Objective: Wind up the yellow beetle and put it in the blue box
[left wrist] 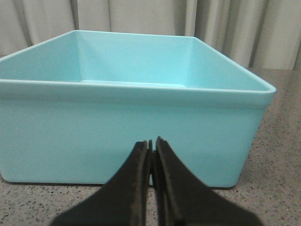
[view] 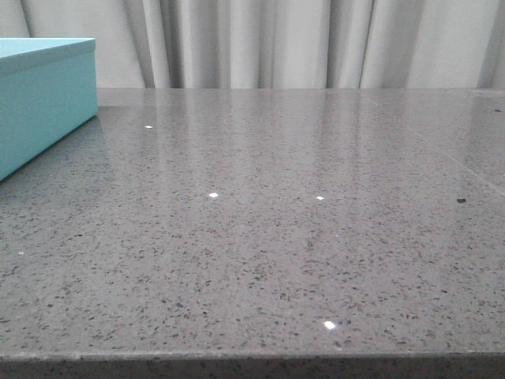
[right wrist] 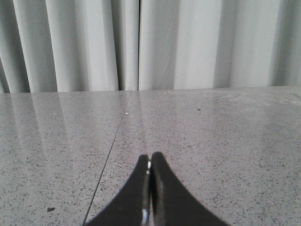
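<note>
The blue box [view: 43, 103] stands at the far left of the grey speckled table. In the left wrist view the blue box [left wrist: 131, 122] fills the frame, open-topped, and what shows of its inside is bare. My left gripper [left wrist: 152, 141] is shut and empty, low over the table just in front of the box's near wall. My right gripper [right wrist: 150, 157] is shut and empty, low over bare table facing the curtain. The yellow beetle is not in view in any frame. Neither gripper shows in the front view.
A grey curtain [view: 316, 43] hangs behind the table. The table's front edge [view: 252, 359] runs along the bottom of the front view. A thin seam [right wrist: 113, 146] crosses the tabletop, and a small dark speck [view: 461, 200] lies at the right.
</note>
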